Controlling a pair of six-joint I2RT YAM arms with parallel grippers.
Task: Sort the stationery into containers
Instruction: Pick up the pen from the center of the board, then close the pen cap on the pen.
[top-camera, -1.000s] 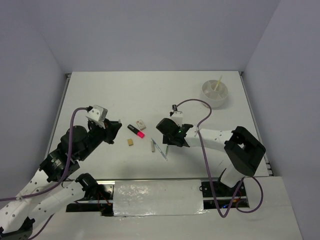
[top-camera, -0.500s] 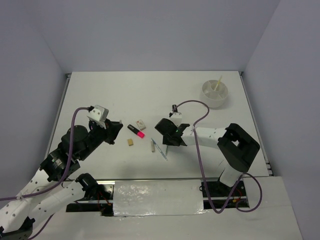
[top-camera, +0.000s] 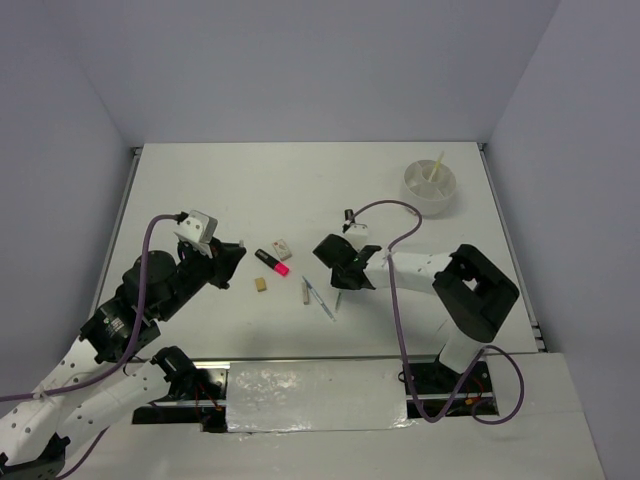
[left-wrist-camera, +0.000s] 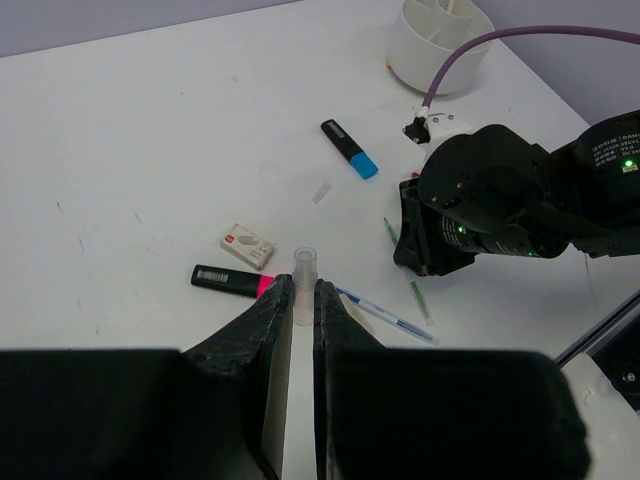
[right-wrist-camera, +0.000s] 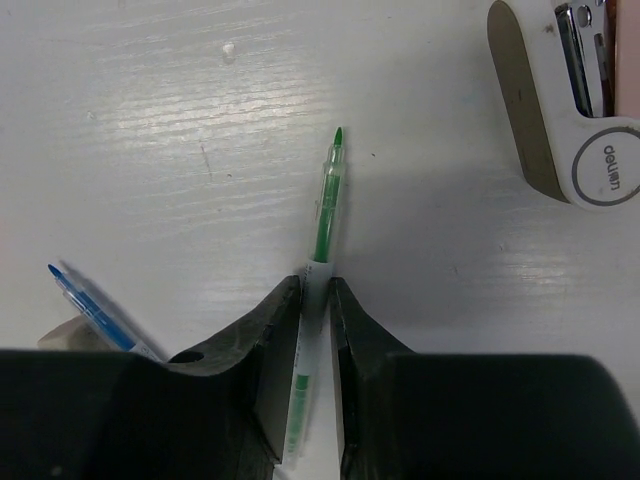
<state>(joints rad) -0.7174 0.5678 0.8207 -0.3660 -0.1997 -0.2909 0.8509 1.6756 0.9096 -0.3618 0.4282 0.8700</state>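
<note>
The green pen (right-wrist-camera: 325, 200) lies flat on the tabletop (top-camera: 250, 190), tip pointing away from the right tool (right-wrist-camera: 312, 287), which is clenched across its pale barrel just behind the green front part. We judge the pen light, stiff and smooth. Its thin round shaft could roll or swing in a narrow pinch, so a hold near the middle, square across the barrel, should carry it steadiest. A blue pen (right-wrist-camera: 85, 300) lies near, apart from the fingers. The bowl (top-camera: 430, 208) stands well apart toward the far right corner, with a yellow stick (top-camera: 437, 166) in it. The left tool (left-wrist-camera: 303, 283) is closed on a small clear tube (left-wrist-camera: 304, 262).
</note>
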